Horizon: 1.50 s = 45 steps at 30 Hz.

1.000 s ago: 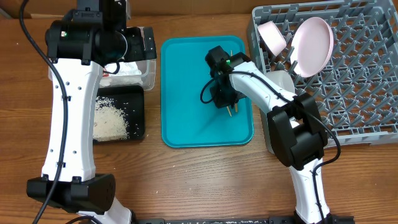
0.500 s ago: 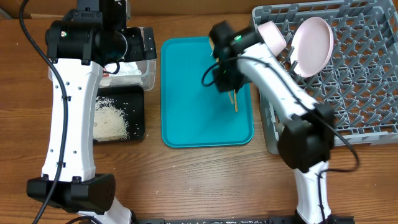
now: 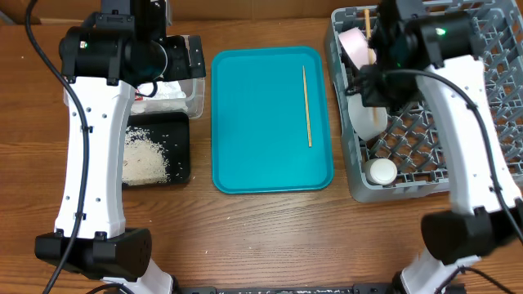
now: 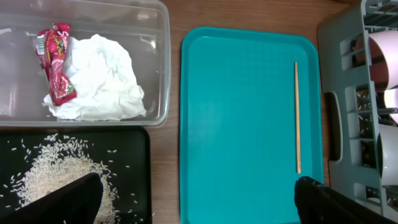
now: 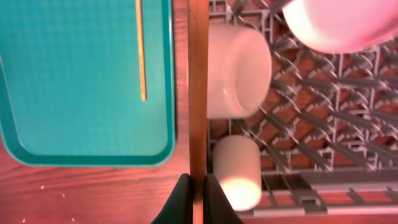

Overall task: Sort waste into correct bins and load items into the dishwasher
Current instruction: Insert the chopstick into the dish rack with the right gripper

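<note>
My right gripper (image 3: 377, 82) (image 5: 198, 198) is shut on one wooden chopstick (image 5: 198, 93), which hangs over the left edge of the grey dishwasher rack (image 3: 482, 147). The other chopstick (image 3: 306, 106) (image 4: 296, 118) lies on the teal tray (image 3: 261, 122). In the rack sit a white bowl (image 5: 236, 68), a white cup (image 5: 236, 171) and a pinkish-white dish (image 5: 342, 22). My left gripper (image 4: 199, 208) stands open above the bins. The clear tub (image 4: 158, 68) holds the red-and-white wrapper (image 4: 56, 62) and the crumpled napkin (image 4: 102, 87). Rice (image 4: 56, 180) lies in the black tray (image 3: 180, 155).
The teal tray lies between the bins on the left and the rack on the right. My left arm (image 3: 94, 147) stretches over the table's left side, and the right arm (image 3: 482, 163) crosses above the rack. Bare wood shows along the front edge.
My right gripper has risen from the teal tray with one chopstick and swung right to the rack. The other chopstick now lies uncovered on the tray. The left arm has not moved.
</note>
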Each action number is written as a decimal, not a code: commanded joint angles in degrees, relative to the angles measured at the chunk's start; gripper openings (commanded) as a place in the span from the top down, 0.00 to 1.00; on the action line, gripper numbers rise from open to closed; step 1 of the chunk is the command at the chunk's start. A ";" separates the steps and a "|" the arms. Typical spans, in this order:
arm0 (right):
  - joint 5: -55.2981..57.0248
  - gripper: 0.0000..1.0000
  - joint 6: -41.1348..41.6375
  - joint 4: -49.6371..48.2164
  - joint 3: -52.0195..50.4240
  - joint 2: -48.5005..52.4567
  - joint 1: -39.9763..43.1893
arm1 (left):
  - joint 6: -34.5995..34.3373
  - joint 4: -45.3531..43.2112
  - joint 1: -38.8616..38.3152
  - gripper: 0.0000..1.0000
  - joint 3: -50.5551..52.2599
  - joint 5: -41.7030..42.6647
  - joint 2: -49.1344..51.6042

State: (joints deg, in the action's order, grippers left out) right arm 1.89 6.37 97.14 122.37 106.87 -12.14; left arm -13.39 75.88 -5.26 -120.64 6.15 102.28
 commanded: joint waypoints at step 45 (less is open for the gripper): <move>1.07 0.00 -14.23 -30.03 -35.17 -13.22 7.61 | -0.35 0.00 -0.17 0.00 -0.61 -0.42 -0.39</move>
State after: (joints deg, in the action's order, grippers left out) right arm 17.80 -11.94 67.51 77.65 94.48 -4.38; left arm -13.39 75.85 -5.26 -120.64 6.13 102.28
